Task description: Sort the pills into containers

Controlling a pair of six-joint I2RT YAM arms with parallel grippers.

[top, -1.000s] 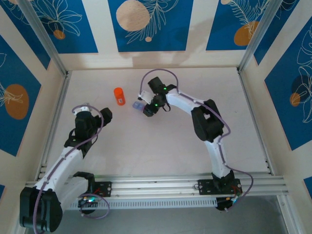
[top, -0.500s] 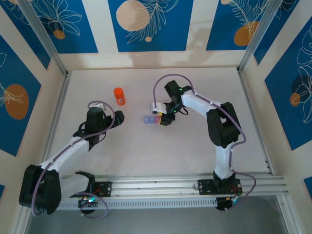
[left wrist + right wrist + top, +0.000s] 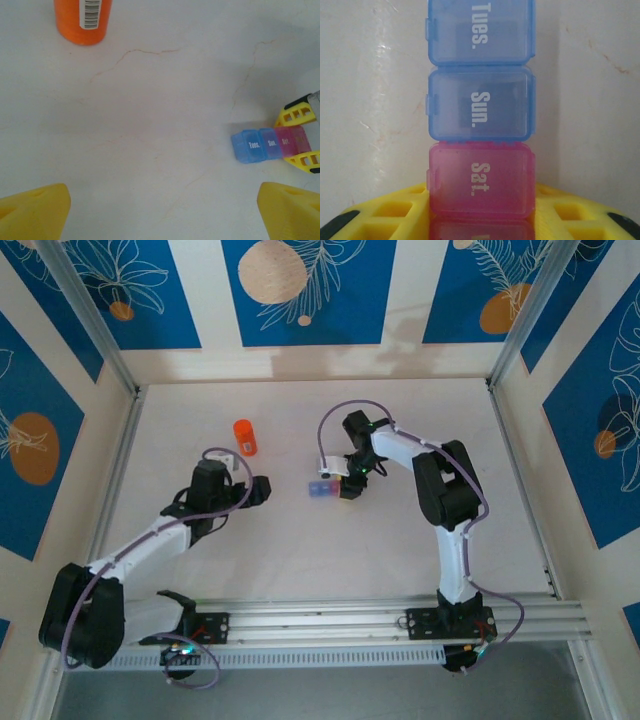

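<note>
Plastic pillbox (image 3: 321, 488) mid-table, pinched at its pink end by right gripper (image 3: 343, 490), long axis pointing away toward left gripper (image 3: 264, 489). Gapes wide over there, near the blue end, not touching.

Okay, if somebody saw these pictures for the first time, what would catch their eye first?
Probably the colourful pill box strip mid-table, lids marked Tues., Sun. and Sat., its pink end held by the right gripper. Next, the bright orange bottle standing farther back on the left, and the open left gripper facing the strip.
</note>
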